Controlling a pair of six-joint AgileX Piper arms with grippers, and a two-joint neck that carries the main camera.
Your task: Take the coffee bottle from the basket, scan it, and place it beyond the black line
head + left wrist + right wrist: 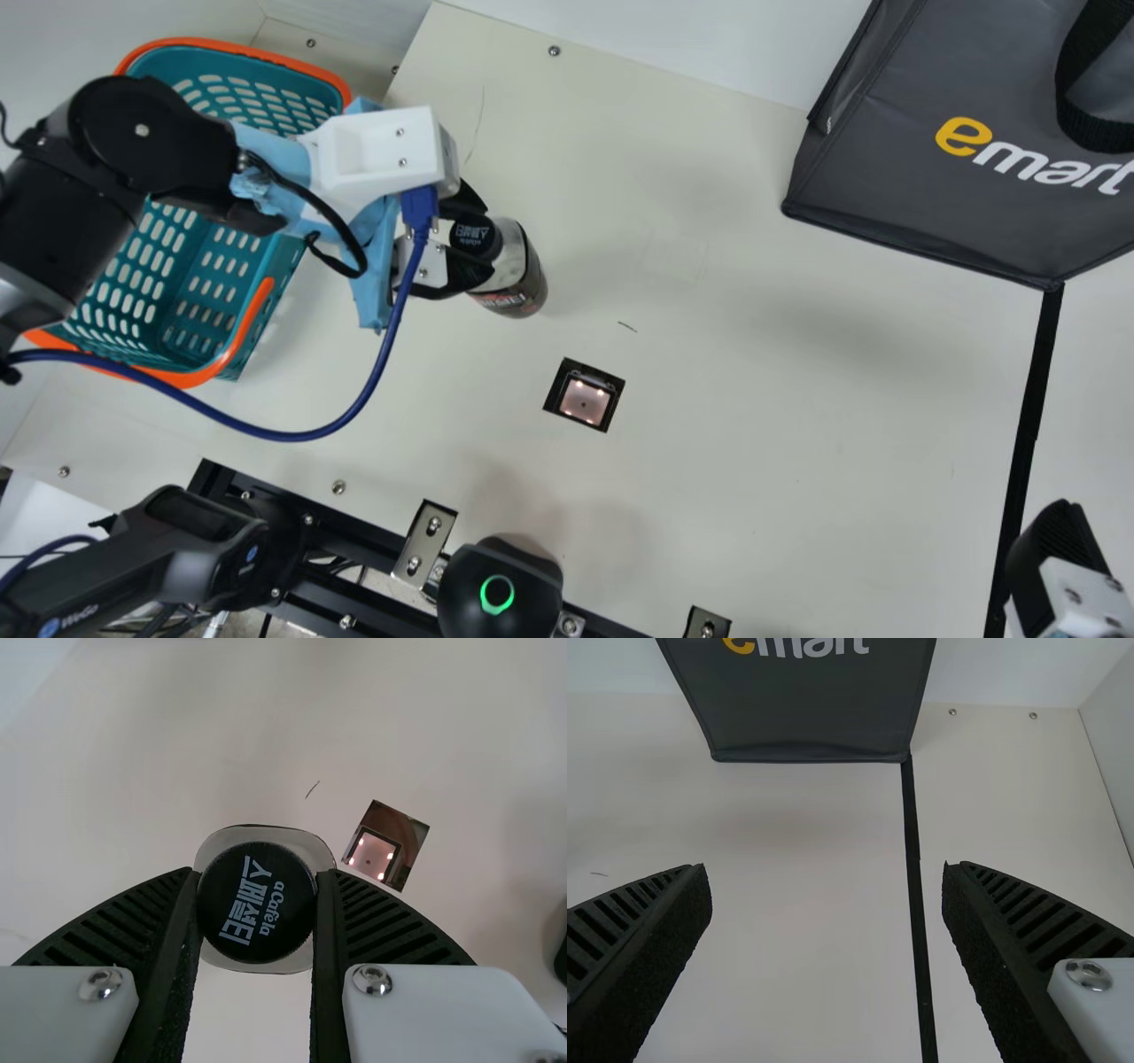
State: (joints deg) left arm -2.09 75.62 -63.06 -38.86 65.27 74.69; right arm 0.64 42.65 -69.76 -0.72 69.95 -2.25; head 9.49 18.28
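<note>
- Left gripper [481, 237]: the jaws are closed on the bottle [521, 288], one ribbed finger to each side at the cap end.
- Bottle: outside the basket [235, 53], on the side toward the scanner [585, 399]. The cap [257, 902] faces the left wrist camera. Dark contents show through the clear wall in the main view. Whether the base touches the table [797, 425] cannot be told.
- Right gripper [1059, 549]: the jaws stand wide, with nothing between the fingers. In the main view it is at the lower right corner, at the line [1028, 408]. In the right wrist view the line passes beneath the gap between its fingers.
- Scanner: a square window set in the table, lit by small lamps. It is near the bottle, with bare table between the two in the main view.
- Mark [626, 326]: a short dark stroke on the table, near the scanner.
- Basket: teal with an orange rim, partly covered by the left arm in the main view.
- Line: runs along the table from the bag's [886, 177] lower corner. The bottle is on the scanner's side of it, well apart from it.
- Bag: dark grey, at the main view's upper right.
</note>
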